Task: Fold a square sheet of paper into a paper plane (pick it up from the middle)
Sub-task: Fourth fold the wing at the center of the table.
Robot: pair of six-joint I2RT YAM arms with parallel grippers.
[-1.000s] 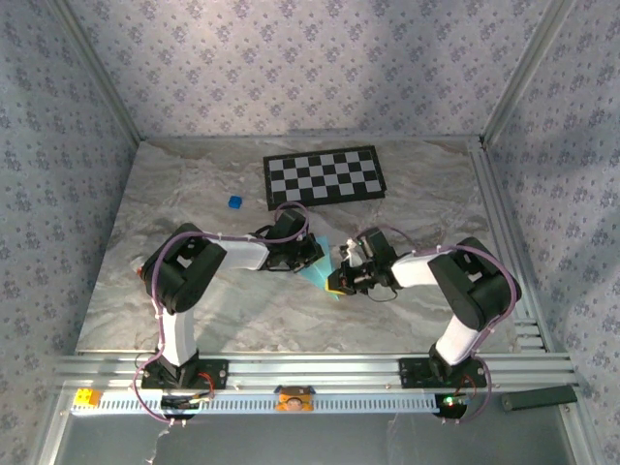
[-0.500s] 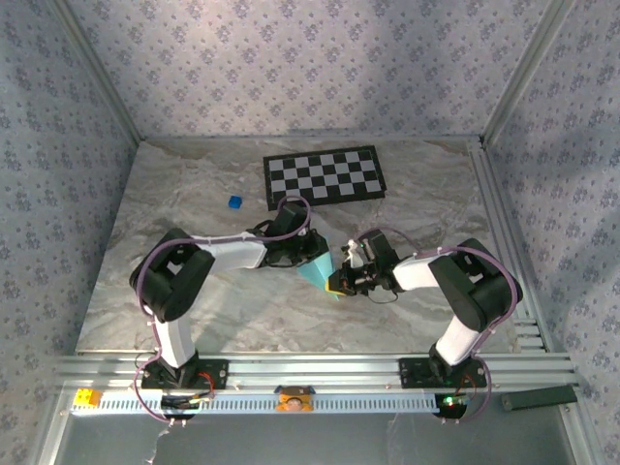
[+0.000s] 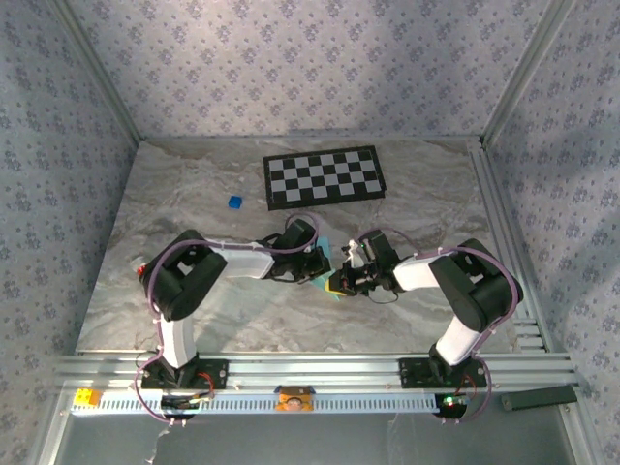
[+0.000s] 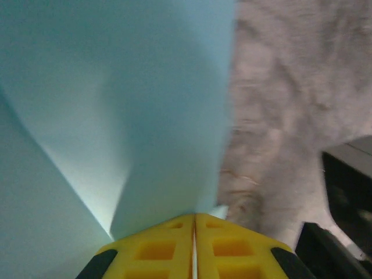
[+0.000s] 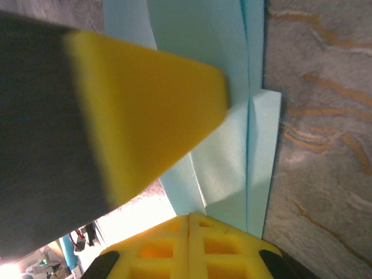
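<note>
1. Yellow-fingered right gripper [image 5: 189,224] sits nearest the bases. Its jaws are pressed together, and its wrist view suggests they are clamped on the near end of the thin light-blue square sheet of paper [image 5: 229,157], which is already creased into layers.
2. That paper sits mid-table against the grey marbled table [image 5: 325,145], right between the two hands. Its long crease runs straight out from the right fingertips.
3. Just beyond, the yellow-fingered left gripper [image 4: 195,224] points in from the left. Its jaws are together too, seemingly pressing and sliding on the sheet along a fold.
4. My call: both hands are on it, so the next crease turns on the left hand working across that axis while the right pins it.
5. Far back, the small dark-blue cube [image 3: 233,201] and the black-and-white checkerboard [image 3: 325,176] sit well apart.
</note>
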